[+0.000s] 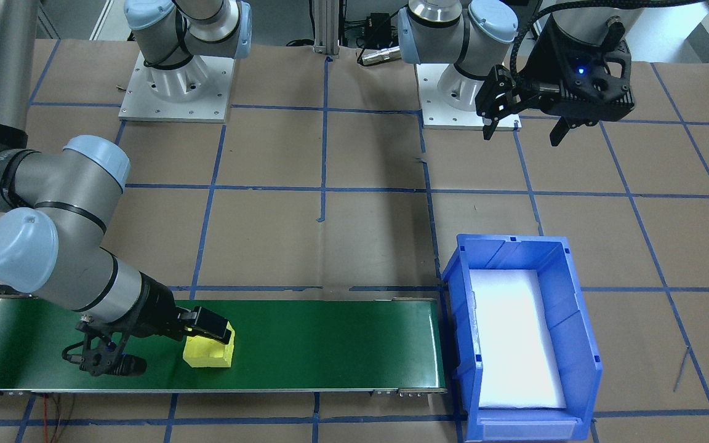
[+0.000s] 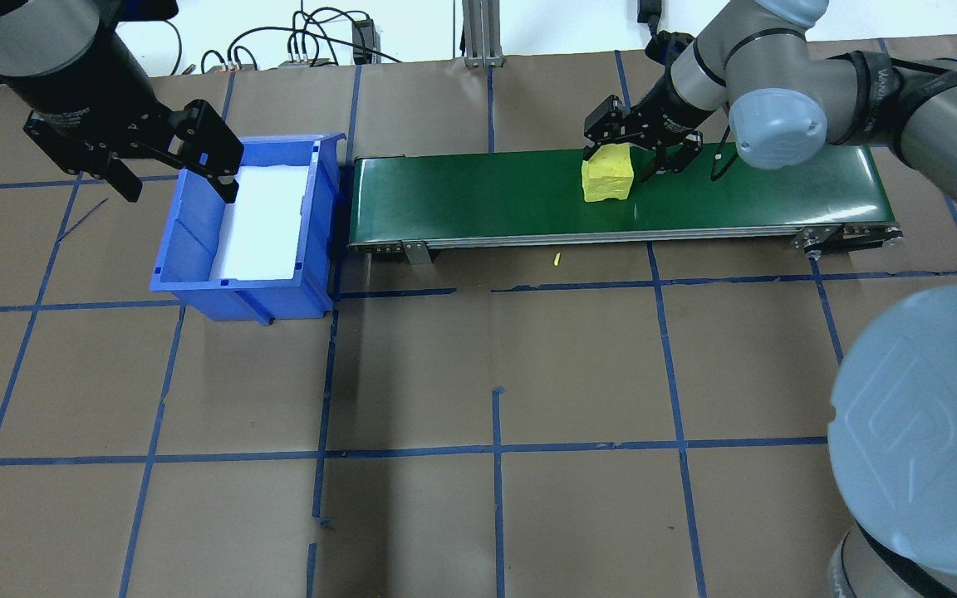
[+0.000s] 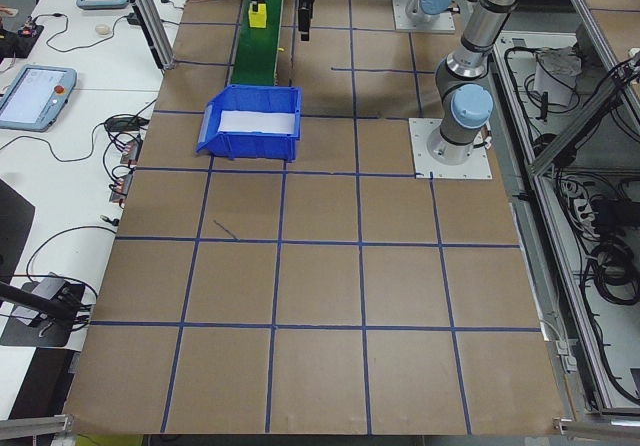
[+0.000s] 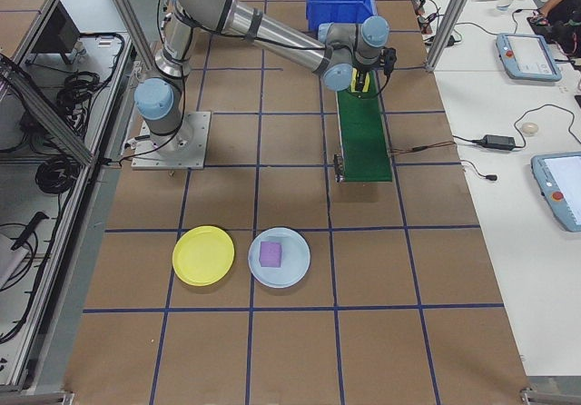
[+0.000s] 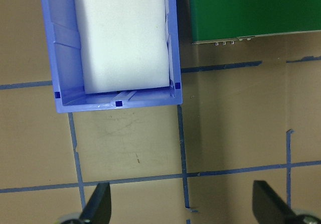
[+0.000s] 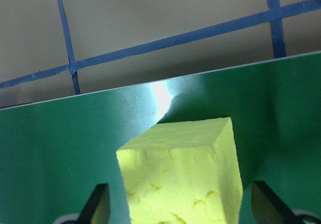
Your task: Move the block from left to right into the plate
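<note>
A yellow foam block (image 2: 606, 178) sits on the green conveyor belt (image 2: 478, 195). My right gripper (image 2: 640, 154) is low over the belt and open. In the right wrist view its fingertips (image 6: 99, 204) stand wide on either side of the block (image 6: 183, 179) without touching it. My left gripper (image 2: 171, 166) hangs open in the air beside the blue bin (image 2: 242, 301), holding nothing. A yellow plate (image 4: 203, 255) and a light blue plate (image 4: 295, 273) lie on the table far from the belt. The light blue plate carries a purple block (image 4: 271, 254).
The blue bin (image 1: 582, 307), lined with white foam (image 1: 514, 344), stands at one end of the belt. Both arm bases (image 1: 176, 86) are bolted at the table's back. Blue tape lines grid the brown tabletop. Tablets and cables lie on side benches.
</note>
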